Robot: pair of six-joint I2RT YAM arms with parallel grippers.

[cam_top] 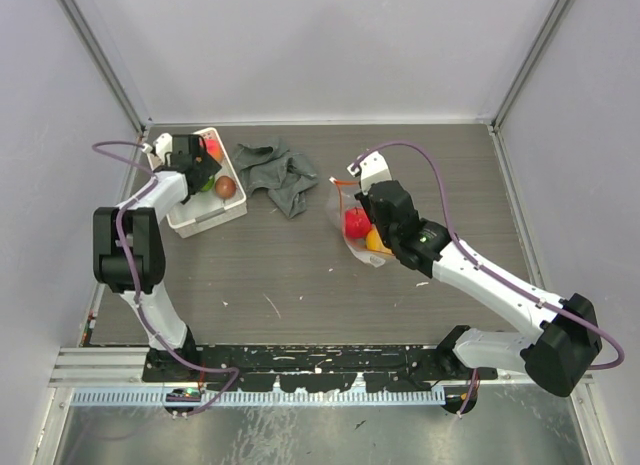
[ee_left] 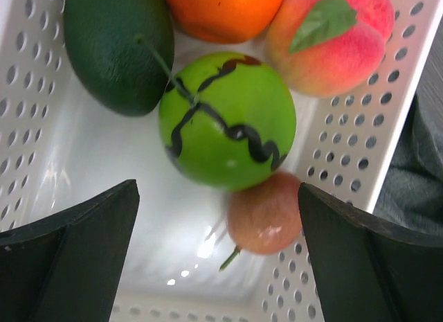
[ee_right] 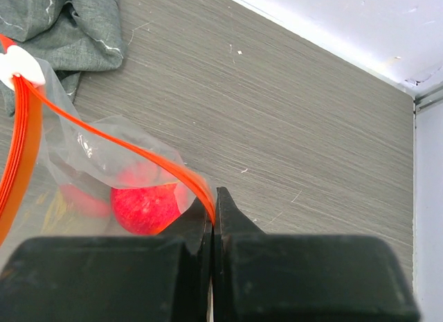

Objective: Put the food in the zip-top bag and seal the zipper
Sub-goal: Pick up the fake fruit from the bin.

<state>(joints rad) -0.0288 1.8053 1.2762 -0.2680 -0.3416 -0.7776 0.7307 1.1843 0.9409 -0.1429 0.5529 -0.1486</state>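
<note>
My left gripper is open inside the white basket, over a small brown fruit. A bright green fruit, a dark green one, an orange and a pink peach lie beyond it. My right gripper is shut on the red-orange zipper at the mouth edge of the clear zip-top bag. A red fruit and a yellow one sit inside the bag.
A crumpled grey cloth lies between the basket and the bag. The basket stands at the table's back left. White walls close the table at the back and both sides.
</note>
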